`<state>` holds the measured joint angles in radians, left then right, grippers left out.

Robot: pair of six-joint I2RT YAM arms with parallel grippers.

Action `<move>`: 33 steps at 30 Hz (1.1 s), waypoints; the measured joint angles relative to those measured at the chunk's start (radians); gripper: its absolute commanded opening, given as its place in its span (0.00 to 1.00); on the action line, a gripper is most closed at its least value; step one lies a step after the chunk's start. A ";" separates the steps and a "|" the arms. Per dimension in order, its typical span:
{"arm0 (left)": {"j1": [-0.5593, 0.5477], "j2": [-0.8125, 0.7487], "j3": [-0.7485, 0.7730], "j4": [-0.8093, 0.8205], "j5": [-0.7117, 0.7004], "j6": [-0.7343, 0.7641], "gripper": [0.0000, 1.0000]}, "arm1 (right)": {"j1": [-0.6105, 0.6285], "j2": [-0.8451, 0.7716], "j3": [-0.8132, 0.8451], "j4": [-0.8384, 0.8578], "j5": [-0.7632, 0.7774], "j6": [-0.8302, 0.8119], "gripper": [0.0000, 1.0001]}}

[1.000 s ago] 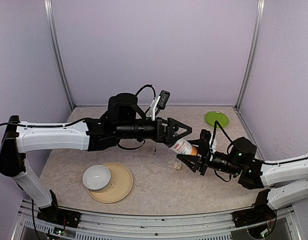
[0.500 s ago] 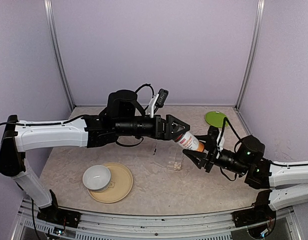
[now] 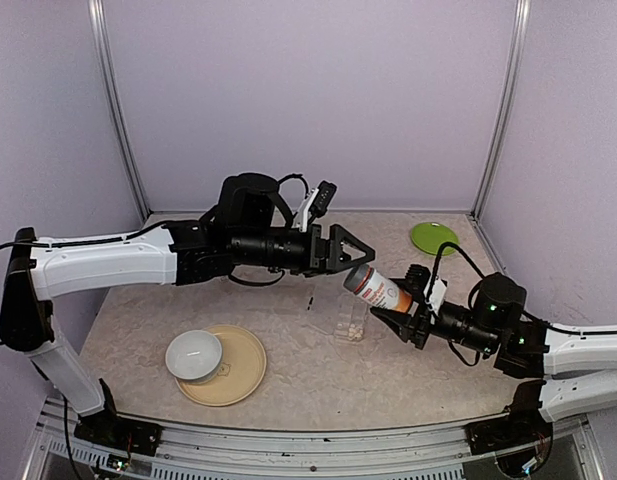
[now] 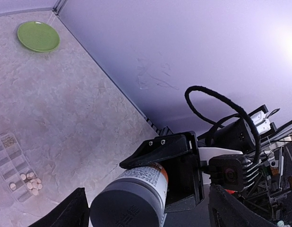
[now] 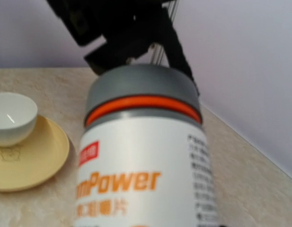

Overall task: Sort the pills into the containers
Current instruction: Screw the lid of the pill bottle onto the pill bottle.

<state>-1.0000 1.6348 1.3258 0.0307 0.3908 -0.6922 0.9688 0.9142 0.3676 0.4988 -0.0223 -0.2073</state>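
My right gripper point(image 3: 396, 308) is shut on a white bottle point(image 3: 378, 290) with orange print, held tilted above the table, grey cap point(image 3: 358, 278) pointing up-left. That bottle point(image 5: 143, 175) fills the right wrist view and hides my right fingers. My left gripper point(image 3: 356, 258) is open right at the cap. In the left wrist view the cap point(image 4: 127, 205) sits between my left gripper's point(image 4: 146, 189) spread fingers with a gap on each side. The clear pill box point(image 3: 350, 322) lies on the table below. Whitish pills point(image 4: 31, 182) cluster in one of its containers point(image 4: 8, 156).
A green plate point(image 3: 433, 237) lies at the back right near the wall. A white bowl point(image 3: 194, 355) rests on a tan plate point(image 3: 238, 370) at the front left. Purple walls close in the table on three sides.
The right gripper has carried the bottle a little to the right, cap toward the left gripper. The left gripper has drawn back slightly and its fingers have narrowed a bit.
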 measured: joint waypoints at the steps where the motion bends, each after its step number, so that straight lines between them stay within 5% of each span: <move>1: 0.000 0.003 0.008 -0.007 0.003 -0.002 0.83 | 0.000 0.001 0.000 -0.004 0.003 -0.005 0.00; 12: 0.000 0.045 0.024 -0.082 0.019 -0.007 0.84 | 0.002 -0.006 0.000 -0.019 0.012 -0.024 0.00; 22: 0.000 0.045 0.024 -0.083 0.026 -0.007 0.58 | 0.002 -0.008 0.000 -0.018 0.023 -0.035 0.00; 33: 0.011 0.045 0.003 0.003 0.071 0.045 0.43 | 0.002 -0.008 0.000 0.009 0.020 0.089 0.00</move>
<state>-0.9886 1.6802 1.3285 0.0334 0.4622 -0.6472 0.9707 0.9058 0.3676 0.5076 -0.0025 -0.1184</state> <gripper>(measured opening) 0.540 0.538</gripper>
